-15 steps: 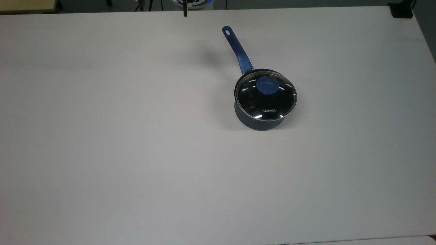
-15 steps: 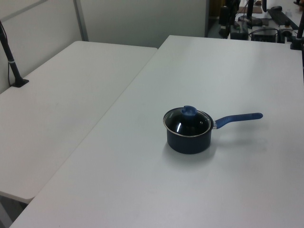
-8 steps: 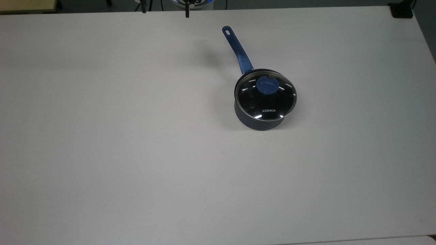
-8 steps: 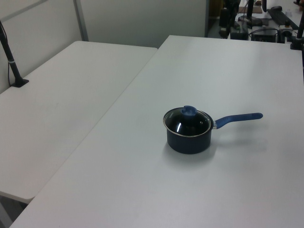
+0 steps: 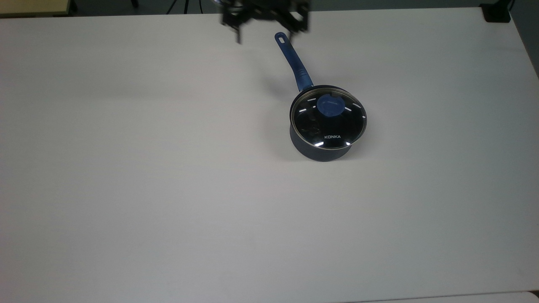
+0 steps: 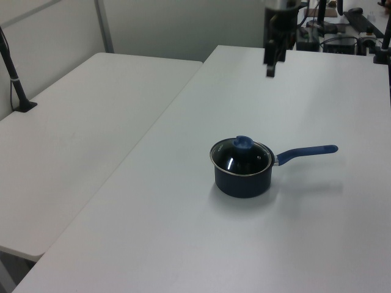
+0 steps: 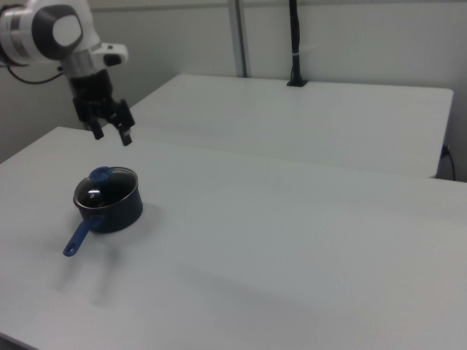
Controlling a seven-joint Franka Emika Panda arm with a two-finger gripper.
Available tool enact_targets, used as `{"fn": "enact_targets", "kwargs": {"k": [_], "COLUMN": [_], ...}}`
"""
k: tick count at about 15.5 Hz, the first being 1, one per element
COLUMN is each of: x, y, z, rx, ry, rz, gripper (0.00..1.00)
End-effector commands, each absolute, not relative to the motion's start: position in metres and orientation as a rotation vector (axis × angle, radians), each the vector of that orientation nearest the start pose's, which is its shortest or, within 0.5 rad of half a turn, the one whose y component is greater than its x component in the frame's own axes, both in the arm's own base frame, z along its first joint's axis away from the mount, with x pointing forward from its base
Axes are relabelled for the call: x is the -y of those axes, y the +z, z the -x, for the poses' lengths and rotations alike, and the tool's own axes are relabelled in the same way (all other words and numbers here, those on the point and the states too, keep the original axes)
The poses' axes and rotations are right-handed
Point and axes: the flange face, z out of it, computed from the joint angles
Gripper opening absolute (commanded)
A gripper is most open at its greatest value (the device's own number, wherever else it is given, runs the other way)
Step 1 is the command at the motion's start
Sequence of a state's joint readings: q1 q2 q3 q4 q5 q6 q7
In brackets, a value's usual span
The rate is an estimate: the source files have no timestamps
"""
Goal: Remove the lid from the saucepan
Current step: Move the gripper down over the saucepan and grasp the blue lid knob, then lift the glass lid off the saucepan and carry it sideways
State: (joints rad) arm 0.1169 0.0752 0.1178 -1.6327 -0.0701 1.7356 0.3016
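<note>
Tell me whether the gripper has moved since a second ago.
Yes. The gripper has come into the top view from its top edge, now near the saucepan handle's end.

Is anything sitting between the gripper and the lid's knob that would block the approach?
Nothing visible does. The gripper hangs open in the air, above and apart from the lid on the saucepan; bare table surrounds them.

The arm (image 7: 51,33) has smooth white rounded shells, with a grey round cap on the side of one joint and dark bands between the segments. At its end sits a black gripper (image 7: 111,134) with a boxy black body and two slim black fingers (image 7: 125,136). In the top view the gripper (image 5: 264,26) looks like a wide black block with a thin dark finger at each end.
</note>
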Motion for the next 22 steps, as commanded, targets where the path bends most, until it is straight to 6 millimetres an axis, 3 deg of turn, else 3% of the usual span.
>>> {"fn": "enact_targets", "kwargs": {"k": [1,4,10,17,22], "x": [-0.186,-0.219,-0.251,-0.267,-0.271], "y": [0.524,0.489,0.432,0.412,0.41], "z": [-0.593,-0.607,-0.619,-0.618,-0.614], "rx": [-0.264,-0.406,-0.499,-0.507,-0.482], "ry": [-0.112,-0.134,-0.101,-0.088,-0.072], "rz": [3.178,3.141,3.114,3.103,3.113], "gripper": [1.0,1.0,1.0,1.0,0.73]}}
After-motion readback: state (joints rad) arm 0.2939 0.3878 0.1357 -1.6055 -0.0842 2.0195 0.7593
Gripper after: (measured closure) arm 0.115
